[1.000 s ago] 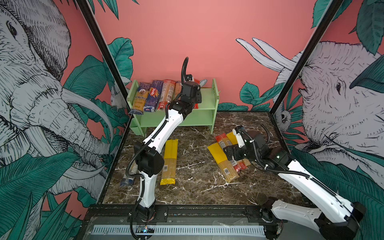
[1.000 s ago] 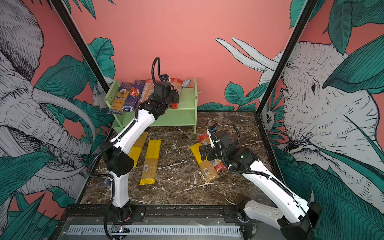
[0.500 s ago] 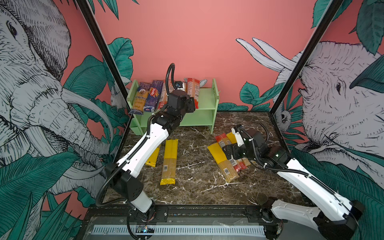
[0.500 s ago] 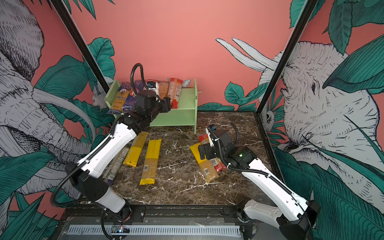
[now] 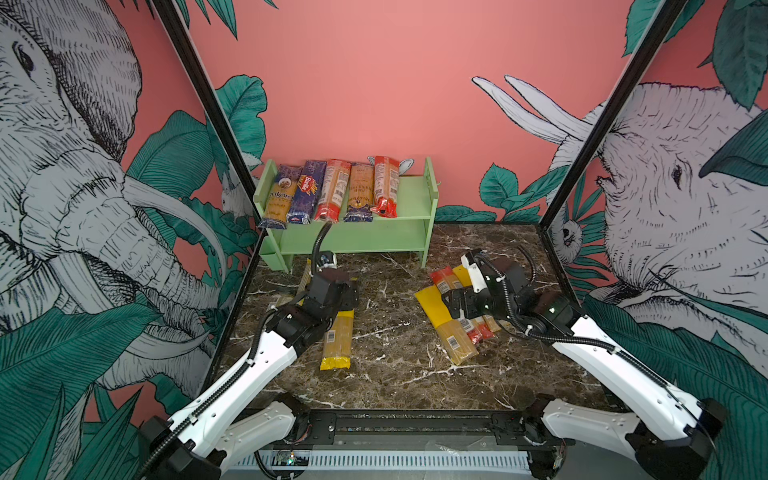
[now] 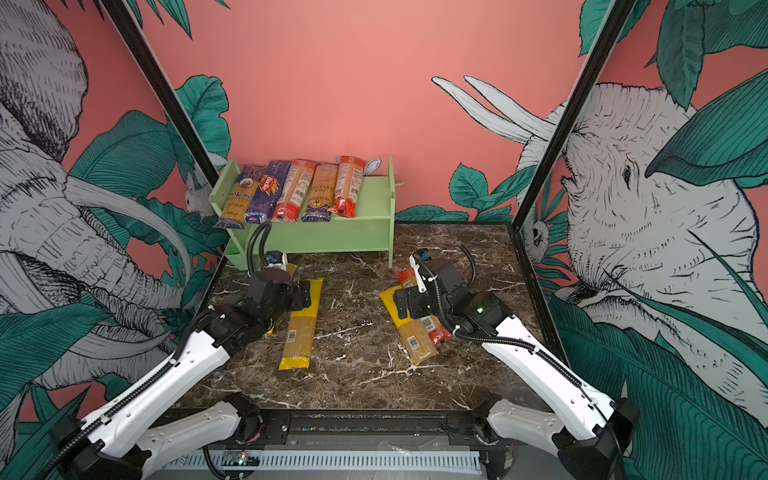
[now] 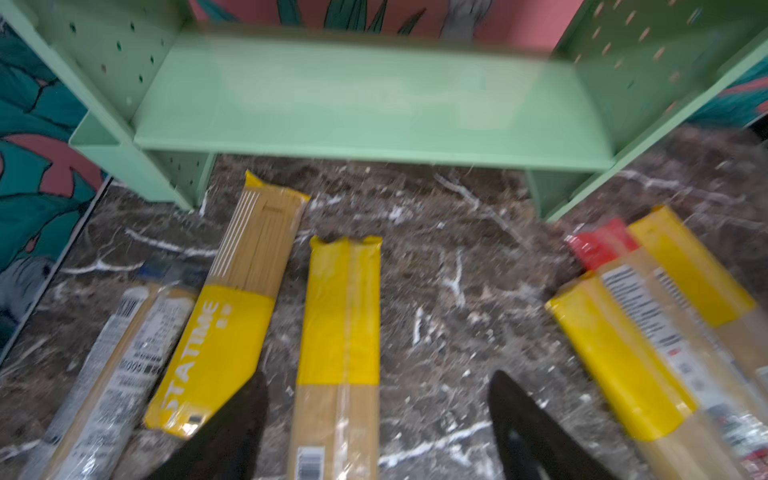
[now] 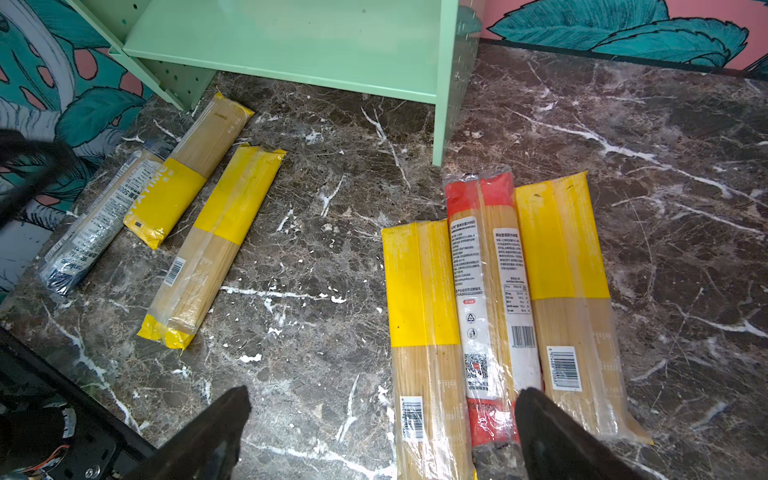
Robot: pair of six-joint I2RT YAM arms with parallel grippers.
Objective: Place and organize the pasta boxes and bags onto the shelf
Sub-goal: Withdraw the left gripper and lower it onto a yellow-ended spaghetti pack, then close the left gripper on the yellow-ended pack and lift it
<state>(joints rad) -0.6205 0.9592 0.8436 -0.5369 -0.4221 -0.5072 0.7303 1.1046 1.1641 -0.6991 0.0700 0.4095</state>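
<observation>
shelf (image 5: 411, 199): upper centre in both top views, against the pink wall. Lower tier is bare; top tier is bare only at its right end.
shelved packs (image 5: 332, 189): five side by side on the top tier, front ends hanging over the front edge.
left group: three on the tabletop (image 5: 386, 374), below the shelf's left end. The silver-label pack (image 7: 112, 374) touches the printed yellow pack (image 7: 220, 340); the plain yellow pack (image 7: 338, 316) lies just beside them.
right group: left yellow pack (image 8: 424, 291), red pack (image 8: 482, 270) and right yellow pack (image 8: 561, 257), pressed edge to edge in the right half of the tabletop.
left gripper (image 7: 379, 382): jaws wide, empty, well above the plain yellow pack. Its wrist view is blurred.
right gripper (image 8: 384, 392): jaws wide, empty, above the near ends of the right group.
progress: my read is five shelved, six to go.
risk, double pick: the right jaws span the left yellow pack and the red pack, so closing there likely pinches both, or one slips out mid-lift.
risk, knock-off: the overhanging ends sit above the lower tier's mouth, so an arm going in could bump them off.
risk, sag: an off-centre grip lets a long pack droop and catch the shelf edge.
risk, space: little top tier is left, so crowding shoves neighbours.
</observation>
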